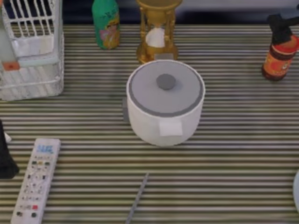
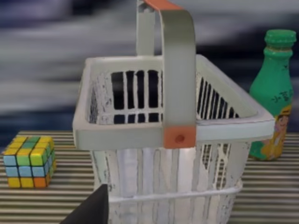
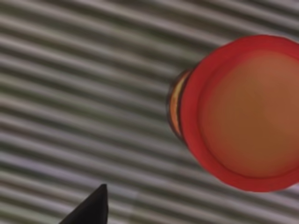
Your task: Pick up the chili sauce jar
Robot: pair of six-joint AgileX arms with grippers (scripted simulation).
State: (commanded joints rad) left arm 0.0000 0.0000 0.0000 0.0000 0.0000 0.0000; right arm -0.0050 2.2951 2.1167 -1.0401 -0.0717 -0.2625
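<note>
The chili sauce jar (image 1: 279, 58) stands upright at the table's far right, with a dark body and an orange-red label. My right gripper (image 1: 281, 23) hovers just over its top and hides only the lid's edge from above. In the right wrist view the round red lid (image 3: 243, 112) fills one side, close beneath the camera. One black fingertip (image 3: 97, 204) shows off to the side of it, over bare striped cloth. The jaws stand open, with nothing between them. My left gripper (image 1: 5, 161) stays parked at the left edge, open, facing the white basket (image 2: 168, 154).
A white cooker (image 1: 166, 105) sits mid-table, with an hourglass (image 1: 157, 32) and a green bottle (image 1: 106, 23) behind it. The white basket (image 1: 32, 51) stands far left beside a colour cube (image 2: 29, 161). Near the front lie a remote (image 1: 37, 179) and a thin grey stick (image 1: 138, 198).
</note>
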